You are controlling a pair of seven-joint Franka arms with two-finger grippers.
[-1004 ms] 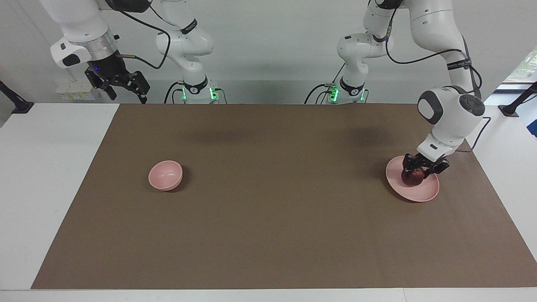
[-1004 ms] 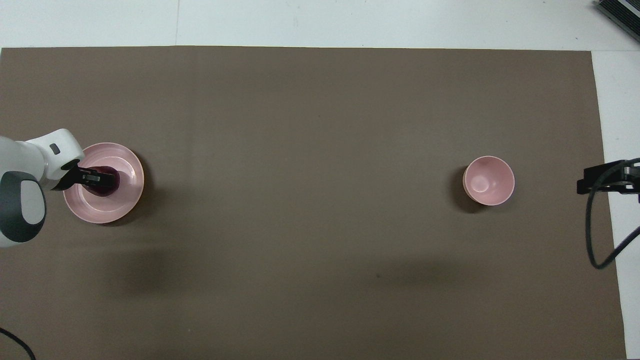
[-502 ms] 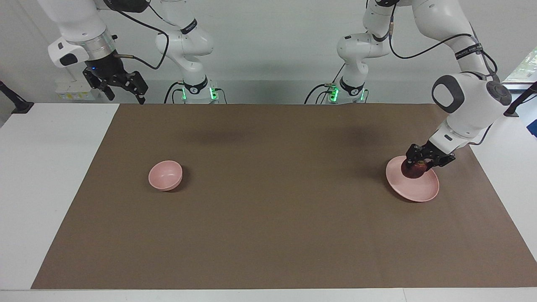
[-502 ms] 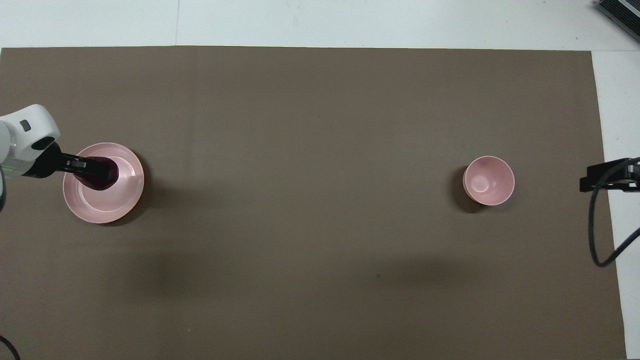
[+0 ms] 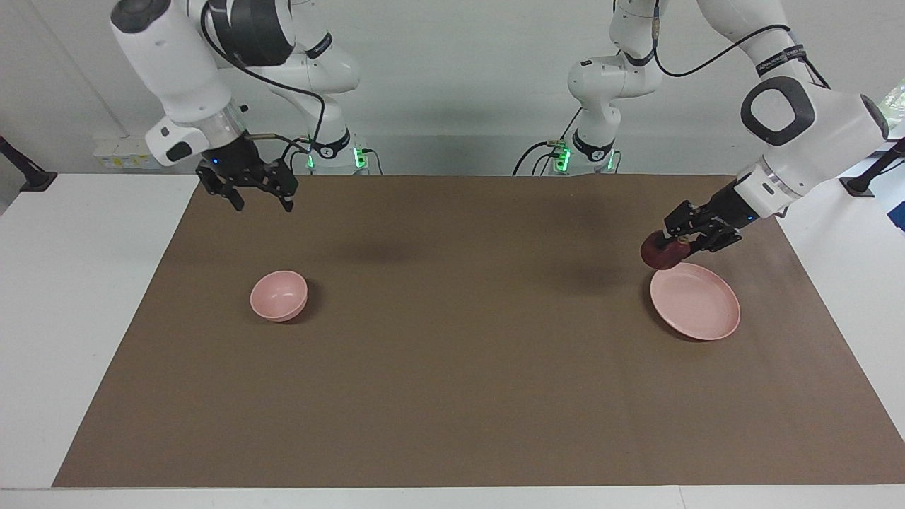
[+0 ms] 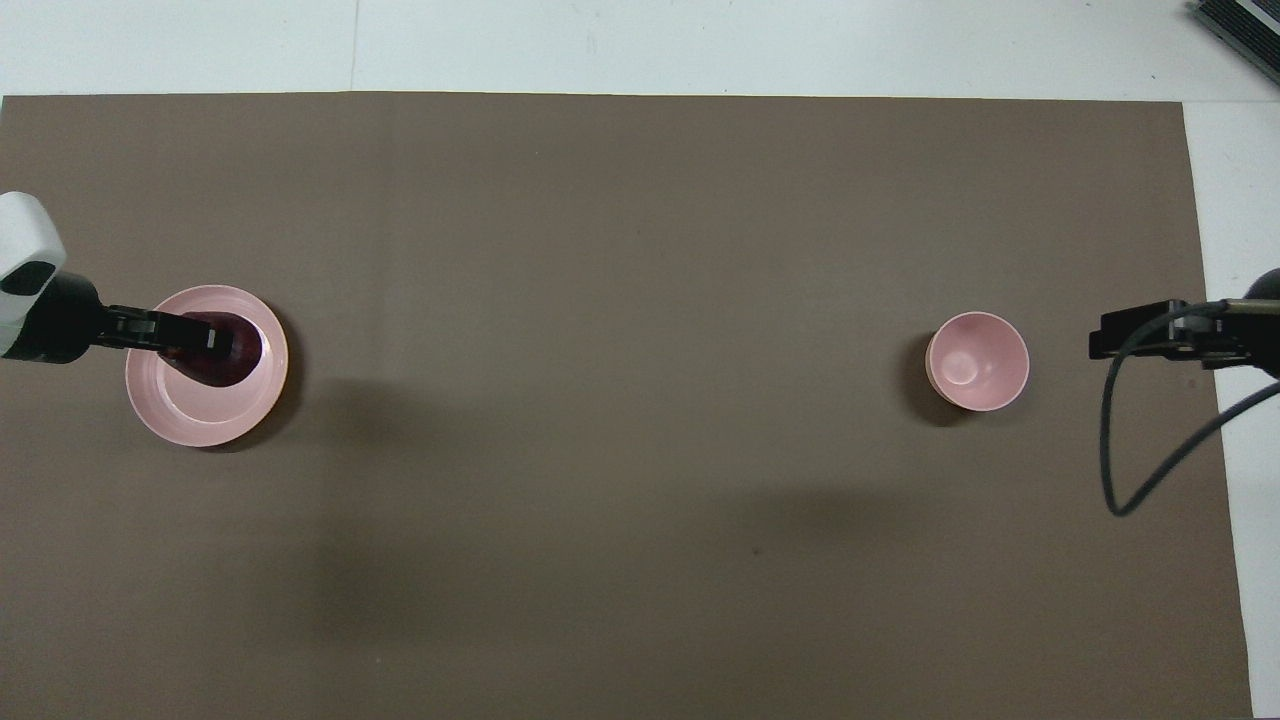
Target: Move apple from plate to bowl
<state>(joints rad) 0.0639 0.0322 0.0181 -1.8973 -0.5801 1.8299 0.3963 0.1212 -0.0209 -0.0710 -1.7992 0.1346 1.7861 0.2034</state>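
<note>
My left gripper [image 5: 672,244] is shut on the dark red apple [image 5: 657,256] and holds it in the air over the pale pink plate [image 5: 700,307], clear of the dish. In the overhead view the apple [image 6: 225,350] in the left gripper [image 6: 205,343] covers part of the plate [image 6: 195,410]. The small pink bowl [image 5: 278,295] stands empty toward the right arm's end of the table; it also shows in the overhead view [image 6: 977,360]. My right gripper [image 5: 258,200] is open and empty, in the air over the brown mat near the bowl; it also shows in the overhead view [image 6: 1100,345].
A brown mat [image 5: 452,339] covers most of the white table. A black cable [image 6: 1150,450] hangs from the right arm over the mat's edge.
My left gripper has lifted the apple off the plate and swung it up toward the table's middle. The right arm has come down and in over the mat toward the bowl.
</note>
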